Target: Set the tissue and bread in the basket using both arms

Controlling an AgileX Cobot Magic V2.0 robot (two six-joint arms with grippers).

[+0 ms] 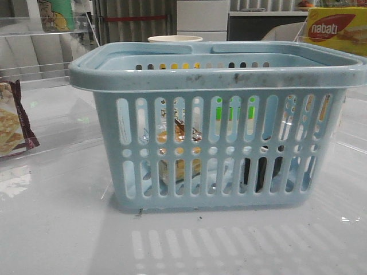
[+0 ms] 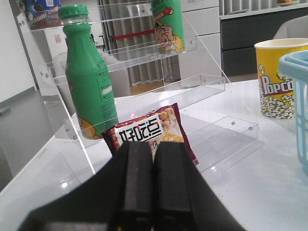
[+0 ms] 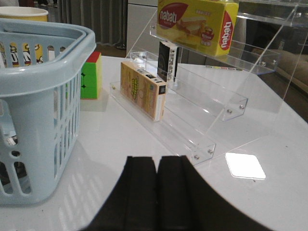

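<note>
**A:** What sat at the far left of the front view?

**B:** A maroon-edged cracker packet (image 1: 12,120), cut off by the left edge and lying on a clear acrylic shelf. In the left wrist view the same packet (image 2: 149,132) lay at centre frame, just beside a green bottle (image 2: 89,82) at upper left, both on a clear acrylic shelf (image 2: 207,82). A popcorn cup (image 2: 279,77) stood at the right edge.

**A:** And the left gripper?

**B:** The left gripper (image 2: 153,187) filled the bottom centre of that view, its jaws nearly closed with nothing visible between them.

**A:** Where were the task items?

**B:** The light-blue basket (image 1: 218,74) filled the middle of the front view, standing on the counter. Through its slots, left of centre, showed the bread (image 1: 179,152), golden-brown in clear wrap. Further right, low down behind the slots, stood the dark tissue (image 1: 261,172). Both were inside the basket and apart from each other.

**A:** And on the right?

**B:** A yellow wafer box (image 1: 335,28) sat at the upper right. In the right wrist view the right gripper (image 3: 158,192) was at bottom centre, jaws nearly closed, with nothing visible between them. The basket (image 3: 43,72) stood at the left of that view, with a colourful cube (image 3: 91,74) just beyond it.
</note>
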